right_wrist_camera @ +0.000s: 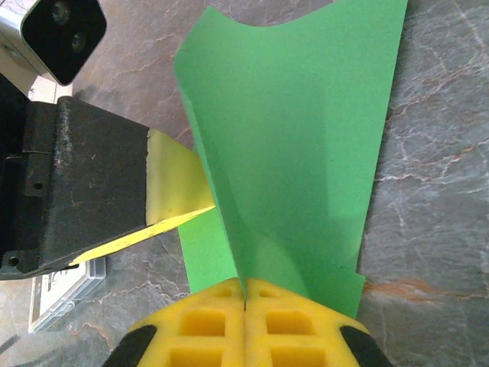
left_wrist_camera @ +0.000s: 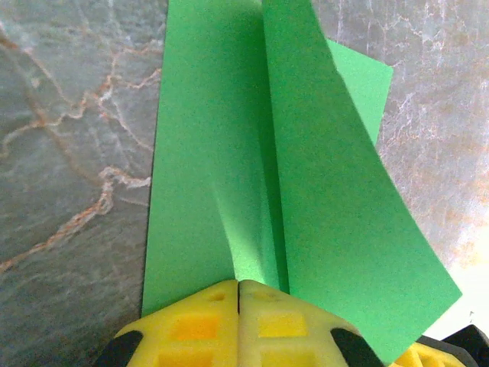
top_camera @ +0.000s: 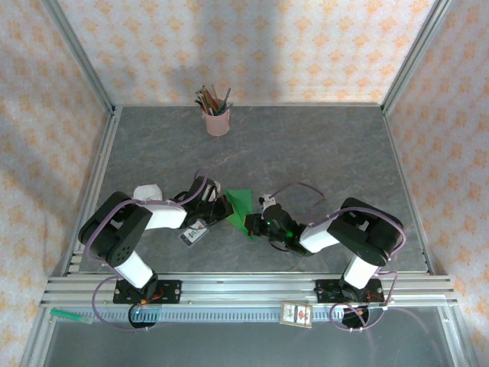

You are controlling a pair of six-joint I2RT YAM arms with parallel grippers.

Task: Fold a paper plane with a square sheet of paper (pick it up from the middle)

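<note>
Overhead, the paper point(top_camera: 239, 203) sits between the two arms, just over the counter point(top_camera: 306, 145), and I judge it mid-fold. At the left wrist, the left jaws are clenched on a raised ridge of the sheet. At the right wrist, the right jaws pinch the opposite edge likewise. Next, the centre crease probably needs pressing flat without tearing.

One green paper sheet point(top_camera: 241, 203), one pink cup point(top_camera: 217, 123) with a pencil bunch point(top_camera: 213, 99), too tight to count. One white dark-bordered card point(top_camera: 195, 234). Two grippers: left gripper point(left_wrist_camera: 238, 289), right gripper point(right_wrist_camera: 244, 284).
</note>
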